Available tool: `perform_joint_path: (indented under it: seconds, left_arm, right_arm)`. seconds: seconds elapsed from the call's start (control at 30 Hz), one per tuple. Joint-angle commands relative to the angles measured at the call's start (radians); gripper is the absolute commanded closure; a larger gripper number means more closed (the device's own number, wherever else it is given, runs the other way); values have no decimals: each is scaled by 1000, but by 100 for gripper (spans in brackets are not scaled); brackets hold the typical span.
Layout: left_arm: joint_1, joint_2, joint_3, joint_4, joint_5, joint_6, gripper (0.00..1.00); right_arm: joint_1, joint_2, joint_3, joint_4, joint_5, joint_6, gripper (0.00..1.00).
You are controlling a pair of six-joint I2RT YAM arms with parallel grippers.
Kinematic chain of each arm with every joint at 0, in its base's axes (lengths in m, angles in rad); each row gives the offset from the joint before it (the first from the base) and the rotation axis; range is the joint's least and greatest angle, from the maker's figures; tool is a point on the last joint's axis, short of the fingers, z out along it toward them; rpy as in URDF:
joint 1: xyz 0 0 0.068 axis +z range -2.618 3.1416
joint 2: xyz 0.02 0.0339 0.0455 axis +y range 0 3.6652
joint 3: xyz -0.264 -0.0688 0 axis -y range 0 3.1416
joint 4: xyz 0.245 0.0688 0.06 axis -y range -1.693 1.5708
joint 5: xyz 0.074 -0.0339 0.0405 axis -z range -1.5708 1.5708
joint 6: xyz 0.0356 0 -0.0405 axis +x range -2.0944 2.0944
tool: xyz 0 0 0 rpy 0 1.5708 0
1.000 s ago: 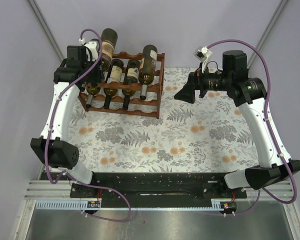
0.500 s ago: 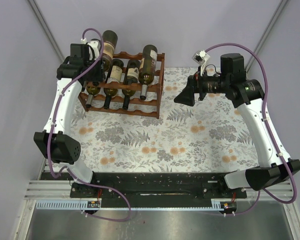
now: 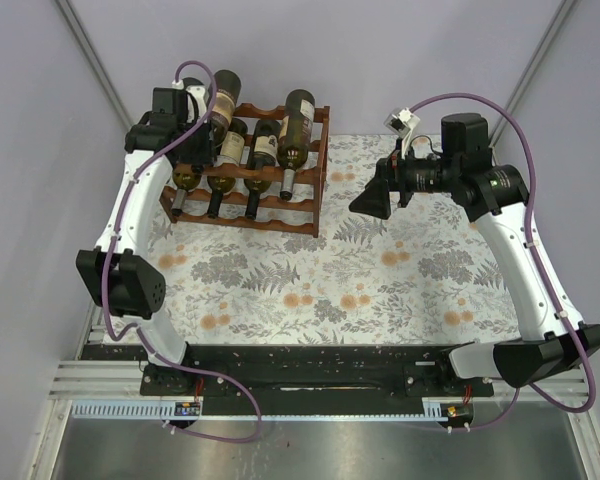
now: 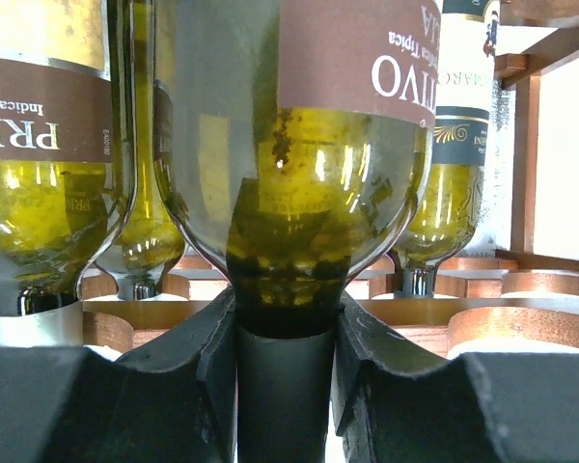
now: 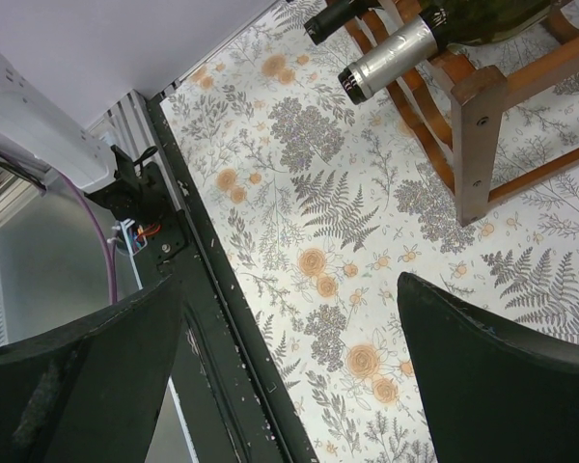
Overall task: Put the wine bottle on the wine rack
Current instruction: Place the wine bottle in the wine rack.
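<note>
The floral-patterned tabletop point(image 3: 380, 290) fills most of the top view. The rack point(image 3: 302, 205) stands at its far left corner, close to the back wall, with its wavy rails running across.

The left arm point(image 3: 130, 220) rises along the left edge and bends in over the rack's left end. The right arm point(image 3: 520, 260) reaches up the right side and turns inward, well apart from the rack.

The bottle point(image 4: 299, 145) lies tilted over the left end of the top tier, base toward the back wall and neck toward the arm. From the left wrist, its shoulder sits just above the wooden rails; whether the glass touches the wood cannot be told. Its brown label faces the camera upside down.

Other bottles point(image 3: 263, 145) lie in the rack beside it, just one near the right end of the top tier, with more necks showing on the tier below. One with a silver capsule point(image 5: 391, 60) pokes out past a corner post in the right wrist view.

The left pincer point(image 4: 285, 333) is clamped on the bottle's dark neck, a black finger point(image 4: 217, 357) pressed against each side.

The right pincer point(image 5: 289, 289) is spread wide and holds nothing, hanging over bare cloth to the right of the rack.
</note>
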Motion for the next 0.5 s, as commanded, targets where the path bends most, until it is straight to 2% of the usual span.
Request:
perform_joint_path:
  seconds: [0.0, 0.47]
  left_arm:
    - [-3, -29, 66, 141, -26, -14, 100]
    - [-4, -12, 71, 132, -18, 3, 93]
  right_arm:
    - [-6, -34, -7, 28, -20, -22, 0]
    - [-8, -37, -28, 26, -27, -22, 0]
